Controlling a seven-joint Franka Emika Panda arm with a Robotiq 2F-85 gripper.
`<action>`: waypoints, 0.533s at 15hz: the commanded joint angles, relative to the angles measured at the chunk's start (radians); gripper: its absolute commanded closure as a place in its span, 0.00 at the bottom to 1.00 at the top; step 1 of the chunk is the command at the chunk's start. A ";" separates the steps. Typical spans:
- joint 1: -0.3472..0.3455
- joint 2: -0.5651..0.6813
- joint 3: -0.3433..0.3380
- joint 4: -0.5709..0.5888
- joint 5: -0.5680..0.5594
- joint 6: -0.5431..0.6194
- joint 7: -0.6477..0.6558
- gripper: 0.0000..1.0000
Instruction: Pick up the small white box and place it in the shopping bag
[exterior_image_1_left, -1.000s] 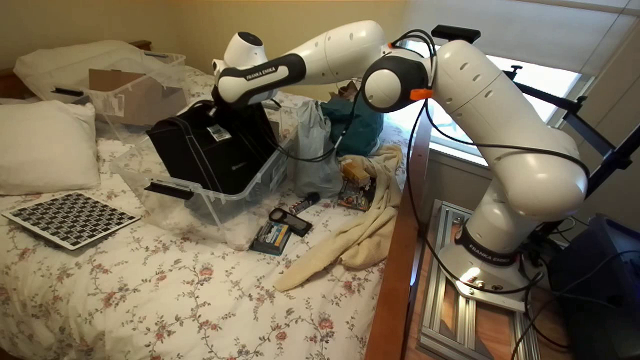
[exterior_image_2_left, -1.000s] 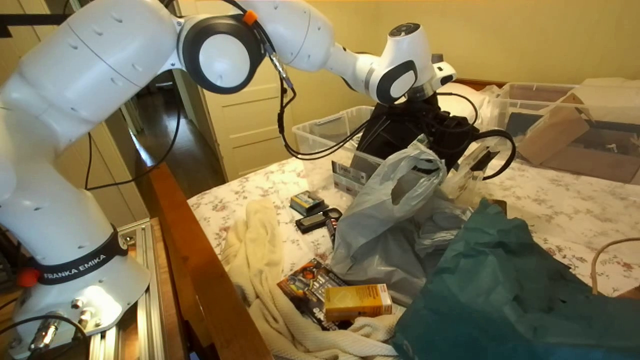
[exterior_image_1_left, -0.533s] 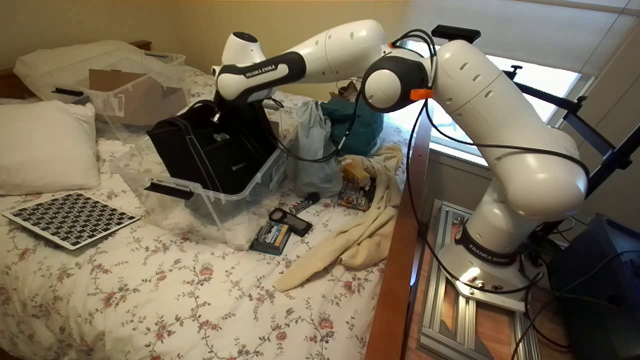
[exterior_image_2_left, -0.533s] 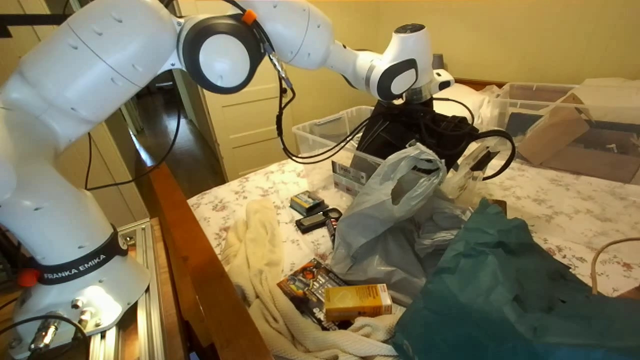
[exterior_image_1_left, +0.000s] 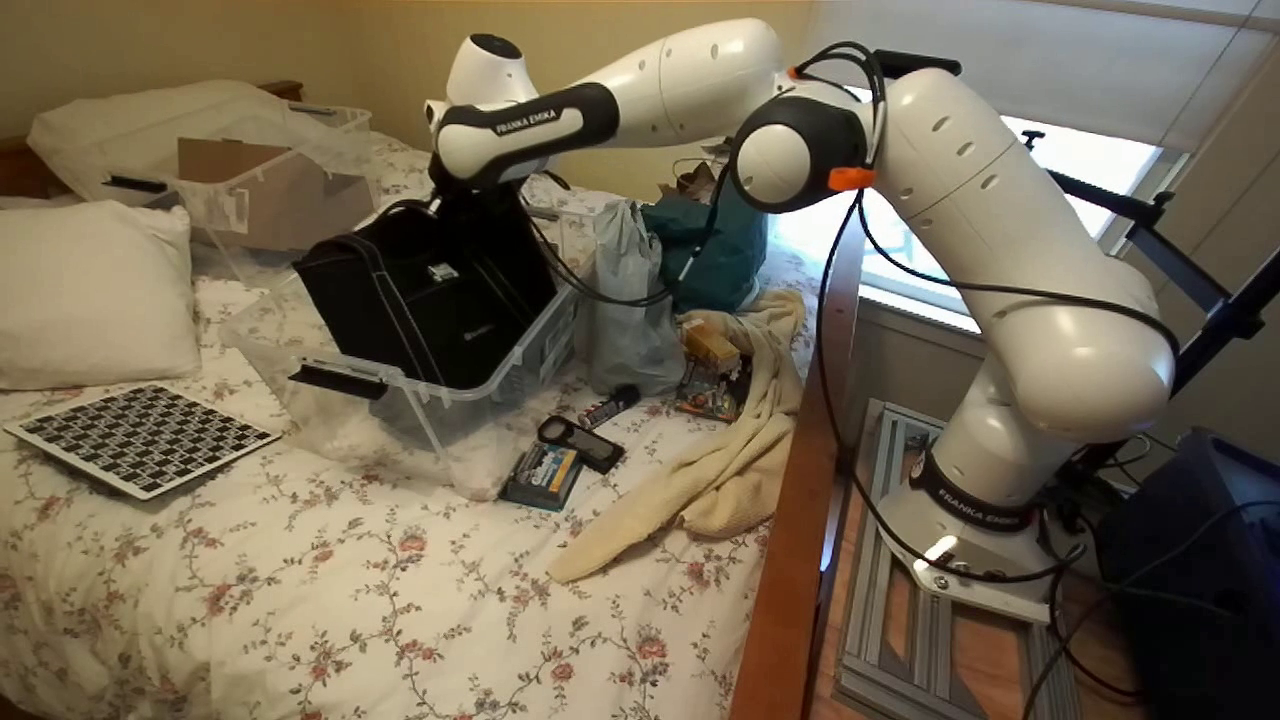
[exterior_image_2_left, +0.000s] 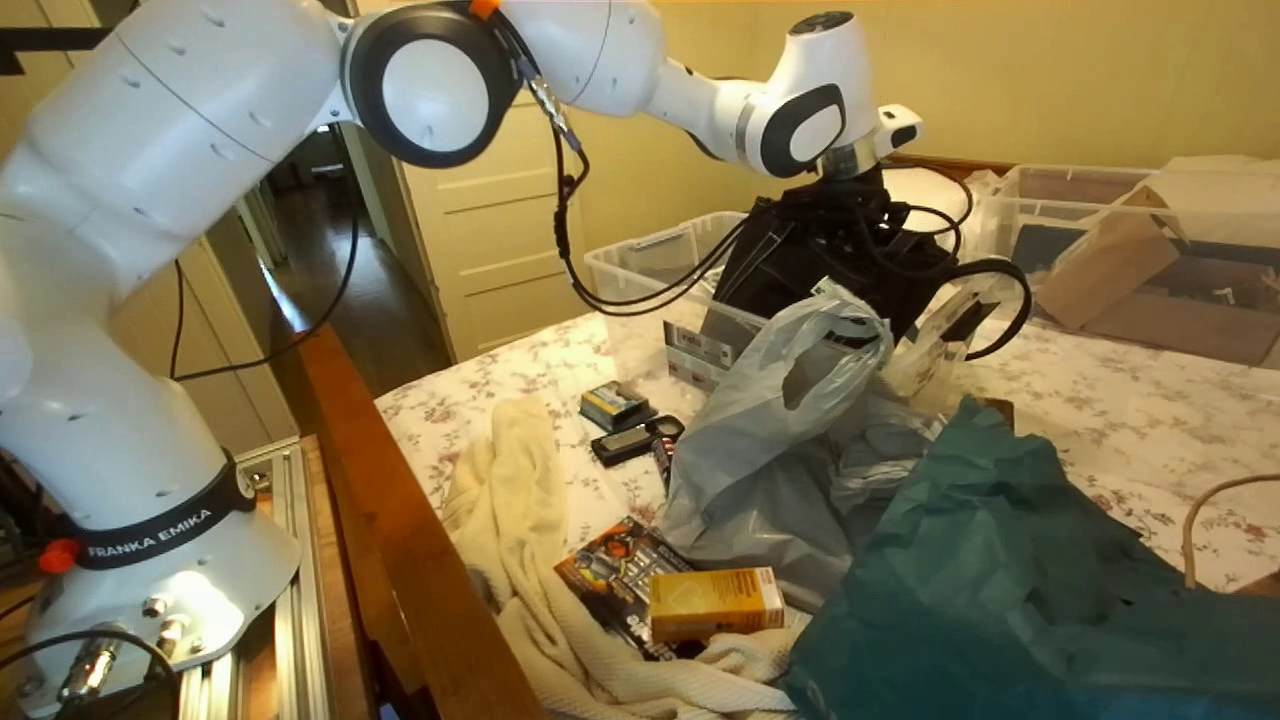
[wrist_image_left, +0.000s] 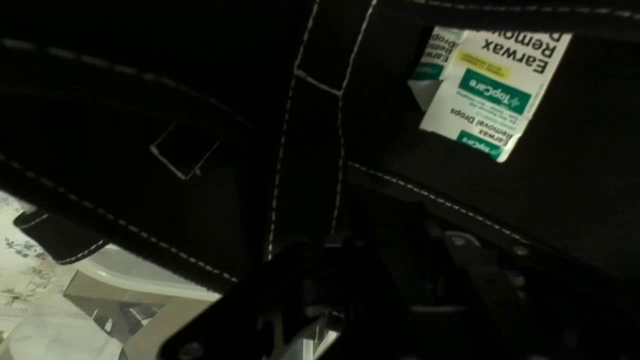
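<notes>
The small white box (wrist_image_left: 495, 95), with green and yellow print, lies inside the black shopping bag (wrist_image_left: 225, 100) in the wrist view. A small white patch of the box (exterior_image_1_left: 443, 271) shows inside the bag's opening in an exterior view. The bag stands tilted in a clear bin and shows in both exterior views (exterior_image_1_left: 420, 320) (exterior_image_2_left: 775, 265). My gripper (wrist_image_left: 395, 235) is above the bag's opening, apart from the box. Its dark fingers look spread with nothing between them. In the exterior views the gripper is dark against the bag, and its fingertips are hard to make out.
The clear bin (exterior_image_1_left: 440, 420) surrounds the bag. A grey plastic bag (exterior_image_2_left: 760, 480) and a teal bag (exterior_image_2_left: 990, 570) stand beside it. A checkered board (exterior_image_1_left: 145, 438), a blue box (exterior_image_1_left: 545, 475), a yellow box (exterior_image_2_left: 715, 603) and a cream towel (exterior_image_1_left: 720, 480) lie on the bed.
The white patch of the box sat higher and larger at the bag's opening one second ago, then dropped into the bag. The arm and gripper have since risen away from it.
</notes>
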 joint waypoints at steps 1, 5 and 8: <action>-0.009 -0.111 0.012 -0.126 -0.024 -0.010 -0.042 0.42; -0.017 -0.223 0.019 -0.264 -0.031 -0.043 -0.109 0.16; -0.016 -0.314 0.011 -0.383 -0.041 -0.065 -0.133 0.00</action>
